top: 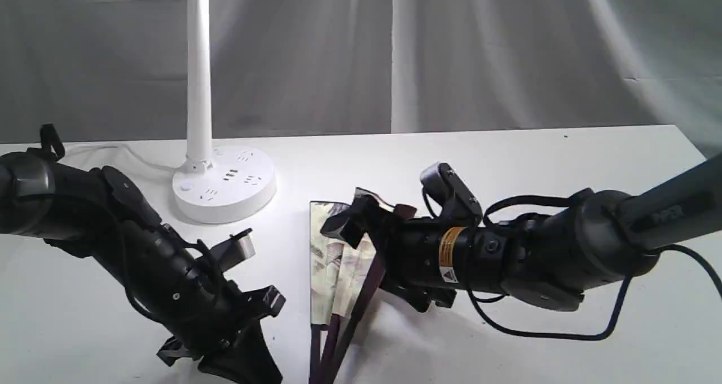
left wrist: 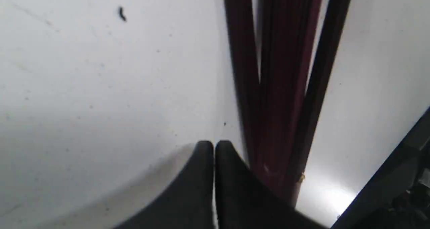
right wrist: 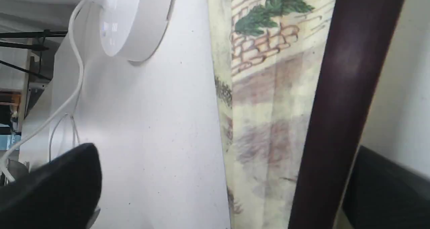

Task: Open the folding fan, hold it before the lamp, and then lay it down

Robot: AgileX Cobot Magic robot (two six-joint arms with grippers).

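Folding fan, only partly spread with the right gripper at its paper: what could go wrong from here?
1. The right gripper stands open astride the folding fan; closing there could crease the paper instead of catching the guard stick.
2. The left gripper, shut, lies beside the ribs without holding them, so the fan may slide.
3. The lamp stands close; a wide sweep could hit it.

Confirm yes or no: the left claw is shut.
Yes, the left claw shows its two dark fingers pressed together beside the fan's ribs, gripping nothing.

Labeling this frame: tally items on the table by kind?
folding fan: 1
lamp: 1
Total: 2
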